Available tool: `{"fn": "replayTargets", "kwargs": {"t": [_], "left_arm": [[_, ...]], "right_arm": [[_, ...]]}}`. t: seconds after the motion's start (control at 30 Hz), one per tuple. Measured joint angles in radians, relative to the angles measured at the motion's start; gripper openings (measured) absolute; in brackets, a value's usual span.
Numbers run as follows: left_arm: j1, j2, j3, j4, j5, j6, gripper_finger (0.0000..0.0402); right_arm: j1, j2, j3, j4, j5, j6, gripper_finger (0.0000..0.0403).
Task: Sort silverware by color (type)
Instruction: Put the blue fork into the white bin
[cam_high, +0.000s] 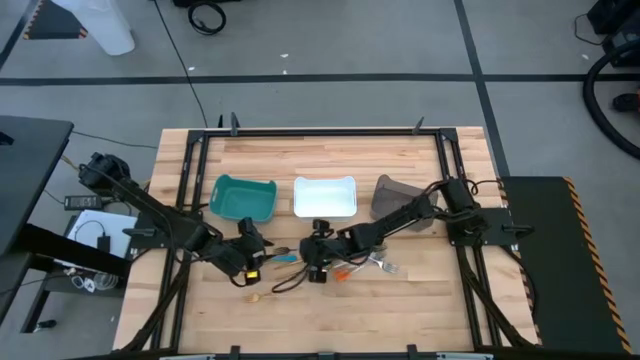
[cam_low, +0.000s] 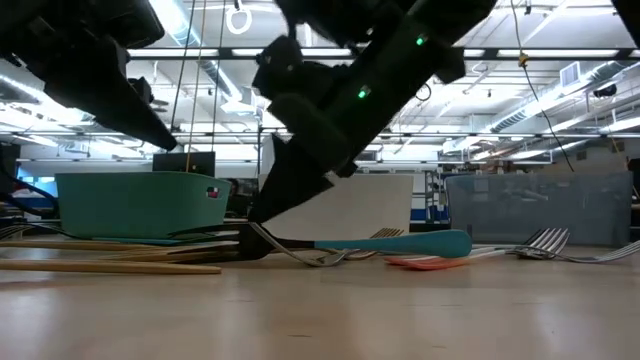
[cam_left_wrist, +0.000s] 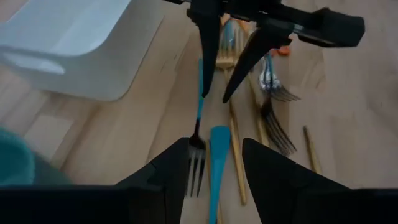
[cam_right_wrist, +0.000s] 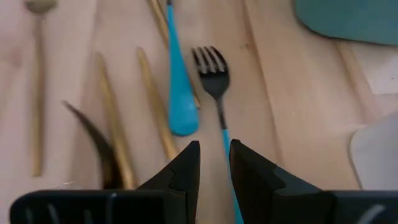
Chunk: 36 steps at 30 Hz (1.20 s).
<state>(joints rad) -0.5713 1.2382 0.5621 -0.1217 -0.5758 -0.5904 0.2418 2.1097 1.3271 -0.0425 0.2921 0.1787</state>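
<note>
Silverware lies between my two grippers, near the table's middle. A blue-handled fork (cam_right_wrist: 216, 78) with dark tines lies beside a blue utensil handle (cam_right_wrist: 180, 106) and gold pieces (cam_right_wrist: 115, 130). Orange pieces (cam_low: 420, 262) and silver forks (cam_low: 545, 240) lie further right. My right gripper (cam_right_wrist: 214, 158) is low over the blue fork's handle (cam_right_wrist: 225, 134), fingers a narrow gap apart. My left gripper (cam_left_wrist: 216, 144) is open, its fingers on either side of the fork's tines (cam_left_wrist: 196, 162) and the blue handle's end (cam_left_wrist: 217, 155), touching neither as far as shows. My right gripper comes from above, slanting down toward the table's left, its fingers along the blue fork's handle (cam_right_wrist: 230, 168). One fingertip (cam_left_wrist: 205, 87) stands right at the handle, the other beside it. The fork lies flat on the table. I cannot tell whether a finger touches it.
Three bins stand in a row behind the silverware: teal (cam_high: 245, 198), white (cam_high: 325, 196) and grey-brown (cam_high: 392, 195). A lone gold spoon (cam_high: 253, 296) lies nearer the near edge. The two grippers face each other closely over the pile. Bare wood lies along the near edge.
</note>
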Motion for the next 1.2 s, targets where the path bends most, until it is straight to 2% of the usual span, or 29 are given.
{"fn": "replayTargets", "kwargs": {"t": [0.37, 0.73, 0.83, 0.93, 1.03, 1.2], "left_arm": [[0.003, -0.002, 0.000, -0.004, -0.006, -0.008, 0.0160], [0.002, -0.002, 0.000, -0.003, -0.013, 0.008, 0.0160], [0.000, -0.010, 0.028, -0.007, -0.013, 0.087, 0.0160], [-0.008, -0.024, 0.091, 0.000, -0.020, 0.238, 0.0160], [-0.018, -0.035, 0.161, -0.003, -0.038, 0.358, 0.0160], [-0.021, -0.037, 0.246, -0.009, -0.057, 0.469, 0.0160]], "right_arm": [[-0.036, 0.016, 0.017, 0.010, -0.016, -0.042, 0.0094], [-0.042, 0.045, 0.016, -0.001, -0.036, -0.020, 0.0094], [-0.040, 0.048, 0.016, -0.019, -0.030, -0.017, 0.0092], [-0.039, 0.048, 0.017, -0.025, -0.030, -0.008, 0.0080], [-0.034, 0.048, 0.017, -0.029, -0.032, -0.006, 0.0059], [-0.023, 0.047, 0.018, -0.042, -0.050, 0.017, 0.0020]]}}
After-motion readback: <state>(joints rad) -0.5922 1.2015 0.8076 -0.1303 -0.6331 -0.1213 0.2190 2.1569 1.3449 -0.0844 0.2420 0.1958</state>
